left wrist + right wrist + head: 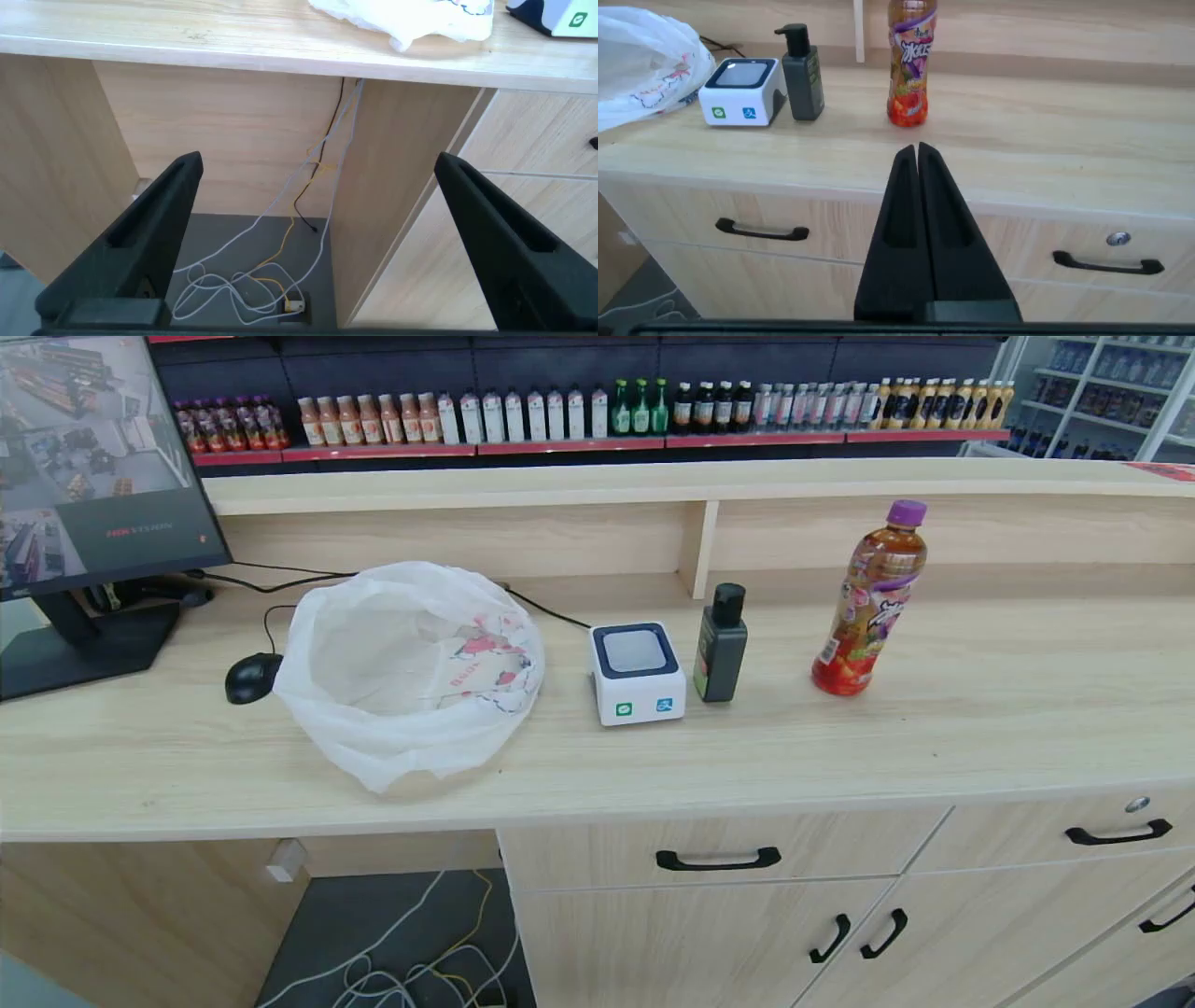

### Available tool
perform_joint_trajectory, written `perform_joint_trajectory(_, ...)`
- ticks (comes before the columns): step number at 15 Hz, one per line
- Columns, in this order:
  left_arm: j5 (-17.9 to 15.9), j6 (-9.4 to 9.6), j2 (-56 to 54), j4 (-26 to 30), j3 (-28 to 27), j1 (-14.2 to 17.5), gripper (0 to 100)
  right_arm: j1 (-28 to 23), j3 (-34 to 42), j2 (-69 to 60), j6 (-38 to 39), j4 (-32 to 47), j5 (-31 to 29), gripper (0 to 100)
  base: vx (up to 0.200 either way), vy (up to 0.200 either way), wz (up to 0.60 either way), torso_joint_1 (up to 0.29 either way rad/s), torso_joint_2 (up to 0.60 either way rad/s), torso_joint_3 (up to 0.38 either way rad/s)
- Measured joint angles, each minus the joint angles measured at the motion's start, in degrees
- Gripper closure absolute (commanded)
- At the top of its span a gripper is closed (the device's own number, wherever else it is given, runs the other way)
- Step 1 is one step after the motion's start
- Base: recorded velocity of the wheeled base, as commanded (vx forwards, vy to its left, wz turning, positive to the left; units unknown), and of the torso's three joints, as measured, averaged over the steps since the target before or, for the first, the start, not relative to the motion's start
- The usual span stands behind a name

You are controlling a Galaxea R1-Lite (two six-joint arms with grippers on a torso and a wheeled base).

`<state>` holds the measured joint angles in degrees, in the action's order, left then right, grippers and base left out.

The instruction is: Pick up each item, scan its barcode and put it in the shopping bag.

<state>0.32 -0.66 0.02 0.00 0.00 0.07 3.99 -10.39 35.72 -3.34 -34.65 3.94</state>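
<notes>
Right gripper (918, 154) clenched, left gripper (318, 163) spread; open right wide, grip upright bottle (870, 602) mid-body, toward back edge of counter (980, 709)

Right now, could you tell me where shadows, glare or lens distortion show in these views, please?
Head view: wide-angle bend makes the juice bottle seem to lean and the counter edge bow; soft shadow under the bag. Left wrist view: the recess below the counter lies in shade. Right wrist view: even light, no strong glare.
</notes>
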Motion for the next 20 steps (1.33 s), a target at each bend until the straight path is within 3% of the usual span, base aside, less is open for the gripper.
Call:
perform_joint_trajectory(4, 0.0, 0.0, 0.0, 0.0, 0.0, 0.0, 0, 1.74, 0.55, 16.63, 0.3, -21.3, 0.0, 100, 0.0, 0.0, 0.0, 0.0, 0.0, 0.0)
perform_joint_trajectory(8, 0.0, 0.0, 0.0, 0.0, 0.0, 0.0, 0, 5.27, -5.1, 30.95, 0.0, -32.5, -0.02, 100, 0.0, 0.0, 0.0, 0.0, 0.0, 0.0)
perform_joint_trajectory(12, 0.0, -0.02, 0.0, 0.0, 0.0, 0.0, 0, 8.78, -9.59, 44.79, -2.24, -50.2, -0.49, 100, 0.0, 0.0, 0.0, 0.0, 0.0, 0.0)
perform_joint_trajectory(20, 0.0, 0.0, 0.0, 0.0, 0.0, 0.0, 0, 12.15, -14.71, 57.42, -2.21, -53.05, -3.04, 100, 0.0, 0.0, 0.0, 0.0, 0.0, 0.0)
